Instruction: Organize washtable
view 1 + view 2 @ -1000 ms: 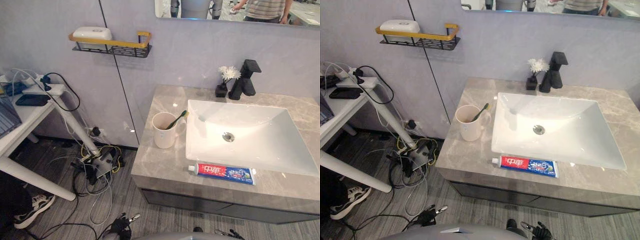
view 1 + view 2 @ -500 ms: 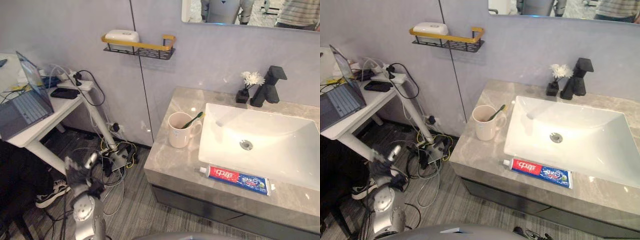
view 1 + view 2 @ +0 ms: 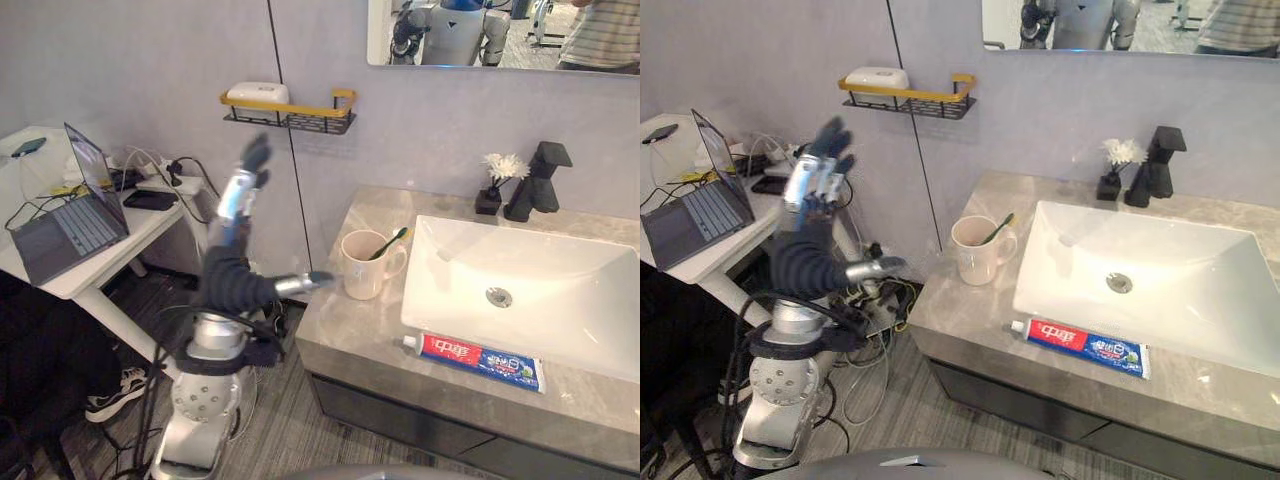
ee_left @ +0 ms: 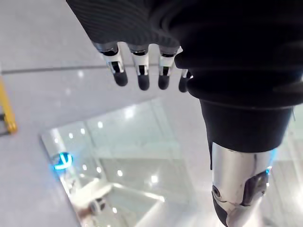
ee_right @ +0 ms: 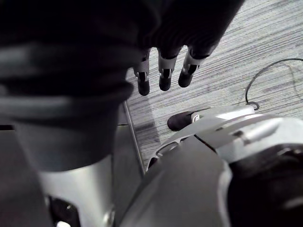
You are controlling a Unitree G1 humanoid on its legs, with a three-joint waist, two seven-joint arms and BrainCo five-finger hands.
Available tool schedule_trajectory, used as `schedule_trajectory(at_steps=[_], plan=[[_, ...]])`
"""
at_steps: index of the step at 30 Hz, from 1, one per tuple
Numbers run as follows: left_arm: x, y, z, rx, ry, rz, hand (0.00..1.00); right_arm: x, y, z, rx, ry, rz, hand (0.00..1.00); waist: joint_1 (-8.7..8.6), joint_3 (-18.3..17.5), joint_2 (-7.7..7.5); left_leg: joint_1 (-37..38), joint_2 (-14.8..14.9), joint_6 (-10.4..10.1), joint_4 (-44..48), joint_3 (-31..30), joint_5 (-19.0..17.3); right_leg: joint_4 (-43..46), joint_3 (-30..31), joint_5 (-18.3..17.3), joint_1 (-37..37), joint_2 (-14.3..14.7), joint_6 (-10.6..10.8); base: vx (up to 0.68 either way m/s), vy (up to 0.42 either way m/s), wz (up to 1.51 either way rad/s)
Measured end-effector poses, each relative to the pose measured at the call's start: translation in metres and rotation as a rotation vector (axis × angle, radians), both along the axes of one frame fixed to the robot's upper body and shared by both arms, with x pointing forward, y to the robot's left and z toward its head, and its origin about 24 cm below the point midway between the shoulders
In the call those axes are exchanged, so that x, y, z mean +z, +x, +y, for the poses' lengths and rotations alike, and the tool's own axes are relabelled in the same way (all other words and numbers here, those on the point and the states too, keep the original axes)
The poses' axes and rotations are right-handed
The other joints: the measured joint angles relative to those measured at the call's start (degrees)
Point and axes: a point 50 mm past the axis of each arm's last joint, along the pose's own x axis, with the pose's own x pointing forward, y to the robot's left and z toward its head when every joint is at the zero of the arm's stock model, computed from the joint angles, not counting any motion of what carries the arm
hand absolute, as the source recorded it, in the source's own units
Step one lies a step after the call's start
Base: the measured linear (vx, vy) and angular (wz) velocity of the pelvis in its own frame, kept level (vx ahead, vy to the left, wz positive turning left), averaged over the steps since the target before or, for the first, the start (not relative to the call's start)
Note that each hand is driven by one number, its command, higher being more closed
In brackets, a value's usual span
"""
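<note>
A cream mug (image 3: 366,265) with a green toothbrush (image 3: 388,241) in it stands on the grey stone washtable (image 3: 340,320), just left of the white sink (image 3: 560,262). A red and blue toothpaste tube (image 3: 476,360) lies along the washtable's front edge. My left hand (image 3: 232,262) is raised left of the washtable, in front of the wall. It is open and holds nothing, its fingers (image 4: 139,71) straight and pointing up, its thumb (image 3: 302,283) reaching toward the mug without touching it. My right hand (image 5: 163,71) hangs open over the striped floor.
A black faucet (image 3: 541,180) and a small vase of white flowers (image 3: 495,180) stand behind the sink. A black and gold wall shelf (image 3: 288,108) carries a white soap box (image 3: 257,93). At the left, a white desk (image 3: 70,270) bears a laptop (image 3: 72,210) and cables.
The camera has shifted. My left arm has risen from low near the floor to high before the wall, beside the mug. The things on the washtable have not moved.
</note>
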Motion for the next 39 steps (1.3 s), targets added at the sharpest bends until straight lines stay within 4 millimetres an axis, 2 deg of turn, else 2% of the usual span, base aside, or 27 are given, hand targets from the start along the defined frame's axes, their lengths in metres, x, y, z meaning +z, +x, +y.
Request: schedule_trajectory(at_steps=[4, 9, 12, 15, 18, 22, 28, 33, 39], plan=[[-0.001, -0.002, -0.024, -0.151, 0.084, -0.006, 0.00, 0.001, 0.006, -0.001, 0.078, -0.004, -0.003, 0.00, -0.53, 0.0, 0.01, 0.0, 0.1, 0.2, 0.4, 1.5, -0.4, 0.0, 1.4, 0.2, -0.8, 0.0, 0.1, 0.00, 0.011, -0.18], [-0.010, 0.008, -0.059, -0.337, 0.243, 0.017, 0.00, 0.001, 0.013, -0.002, 0.120, 0.002, -0.016, 0.00, -1.48, 0.1, -0.08, 0.0, 0.0, 0.3, 0.5, 2.5, -0.5, 0.0, 2.6, 0.4, -1.4, 0.0, 0.1, 0.01, 0.008, -0.12], [-0.031, 0.019, -0.085, -0.423, 0.382, 0.082, 0.00, 0.001, 0.018, -0.001, 0.153, 0.007, -0.022, 0.00, -2.24, 0.2, -0.26, 0.0, 0.1, 0.3, 0.7, 2.8, -0.5, 0.0, 2.8, 0.5, -1.6, 0.0, 0.1, 0.02, 0.002, -0.04], [-0.050, 0.024, -0.101, -0.476, 0.502, 0.147, 0.00, 0.001, 0.024, -0.001, 0.161, 0.010, -0.036, 0.00, -2.84, 0.7, -0.36, 0.3, 0.1, 0.3, 0.5, 3.0, -0.5, 0.0, 2.9, 0.5, -1.6, 0.0, 0.1, 0.01, 0.000, -0.03], [-0.073, 0.030, -0.105, -0.488, 0.579, 0.230, 0.00, 0.001, 0.030, -0.001, 0.165, 0.010, -0.050, 0.00, -3.74, 1.8, -0.36, 1.4, 0.2, 0.3, 0.1, 3.3, -0.6, -0.1, 2.9, 0.5, -0.9, 0.0, 0.1, 0.00, 0.002, -0.06], [-0.102, 0.033, -0.108, -0.510, 0.674, 0.340, 0.00, 0.002, 0.032, 0.000, 0.165, 0.010, -0.054, 0.00, -3.93, 2.0, -0.47, 1.8, 0.2, 0.3, -0.5, 3.8, -0.6, -0.4, 3.1, 0.4, -1.0, 0.0, 0.1, 0.01, 0.004, -0.05], [-0.130, 0.039, -0.108, -0.504, 0.748, 0.457, 0.00, 0.002, 0.035, 0.000, 0.167, 0.009, -0.061, 0.00, -4.08, 2.4, -0.70, 2.6, 0.4, 0.3, -1.5, 4.4, -0.6, -0.4, 3.7, 0.4, -1.0, 0.2, 0.1, 0.01, 0.002, -0.04], [-0.133, 0.045, -0.106, -0.483, 0.774, 0.467, 0.00, 0.002, 0.046, 0.001, 0.173, 0.011, -0.086, 0.00, -5.38, 3.3, -1.21, 2.7, 0.4, 0.3, -1.7, 4.5, -0.6, -0.4, 3.7, 0.4, -1.1, 0.2, 0.1, 0.00, 0.001, -0.01], [-0.142, 0.047, -0.103, -0.460, 0.812, 0.493, 0.00, 0.003, 0.048, 0.001, 0.154, 0.013, -0.097, 0.00, -5.51, 4.4, -1.46, 3.0, 0.5, 0.3, -1.9, 4.9, -0.6, -0.5, 4.1, 0.4, -1.5, 0.2, 0.2, 0.01, 0.000, -0.02]])
